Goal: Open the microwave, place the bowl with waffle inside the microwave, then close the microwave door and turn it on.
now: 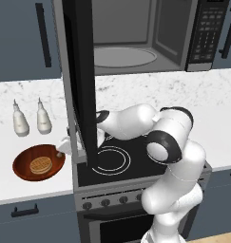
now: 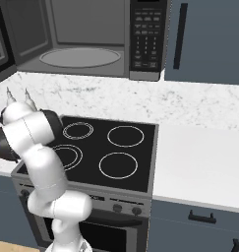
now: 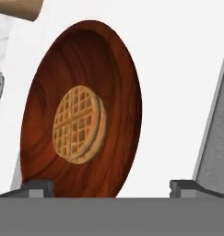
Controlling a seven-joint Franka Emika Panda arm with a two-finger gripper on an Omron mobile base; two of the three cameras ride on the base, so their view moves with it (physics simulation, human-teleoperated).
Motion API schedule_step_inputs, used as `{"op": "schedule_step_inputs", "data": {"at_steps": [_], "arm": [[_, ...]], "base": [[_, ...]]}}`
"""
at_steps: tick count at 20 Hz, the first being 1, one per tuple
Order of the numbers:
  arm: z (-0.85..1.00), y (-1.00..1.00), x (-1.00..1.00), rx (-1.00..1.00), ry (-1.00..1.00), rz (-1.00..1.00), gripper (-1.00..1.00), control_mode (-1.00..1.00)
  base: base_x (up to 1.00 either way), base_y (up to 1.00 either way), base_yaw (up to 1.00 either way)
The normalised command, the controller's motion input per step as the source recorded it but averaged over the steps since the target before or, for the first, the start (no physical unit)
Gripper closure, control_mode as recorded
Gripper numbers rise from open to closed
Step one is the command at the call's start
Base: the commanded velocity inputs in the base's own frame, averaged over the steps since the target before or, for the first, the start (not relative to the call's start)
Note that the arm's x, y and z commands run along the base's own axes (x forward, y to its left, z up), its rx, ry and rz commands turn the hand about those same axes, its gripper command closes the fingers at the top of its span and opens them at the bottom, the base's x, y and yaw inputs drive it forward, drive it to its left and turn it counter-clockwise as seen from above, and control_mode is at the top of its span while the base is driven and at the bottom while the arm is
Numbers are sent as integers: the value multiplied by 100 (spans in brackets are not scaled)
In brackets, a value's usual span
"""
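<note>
On the white counter [image 1: 22, 180] at far left, the bowl [image 1: 38, 163] sat with the waffle [image 1: 40, 165] lying in its middle, just in front of two bottles [image 1: 20, 119]. The gripper [image 3: 111, 188] hung at the bowl's right rim, jaws spread wide and holding nothing. Right of it, the microwave door [image 1: 81, 80] stood swung open. The white arm [image 1: 136, 121] stretched leftward, low over the stovetop [image 1: 121, 161], below the open microwave [image 1: 150, 38].
</note>
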Motion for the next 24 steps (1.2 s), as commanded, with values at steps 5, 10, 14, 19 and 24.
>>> {"op": "schedule_step_inputs", "data": {"at_steps": [5, 10, 14, 19, 24], "arm": [[-31, 18, 21, -5, 0, -1, -100, -100], [-29, 18, 19, -3, 0, 0, -100, -100], [-17, 14, 14, 0, 0, 0, -100, -100], [-2, 5, 5, 0, 0, 0, 100, -100], [0, 0, 0, 2, 0, -1, 100, -100]], "base": [[0, 0, 0], [0, 0, 0], [0, 0, 0], [0, 0, 0], [0, 0, 0]]}}
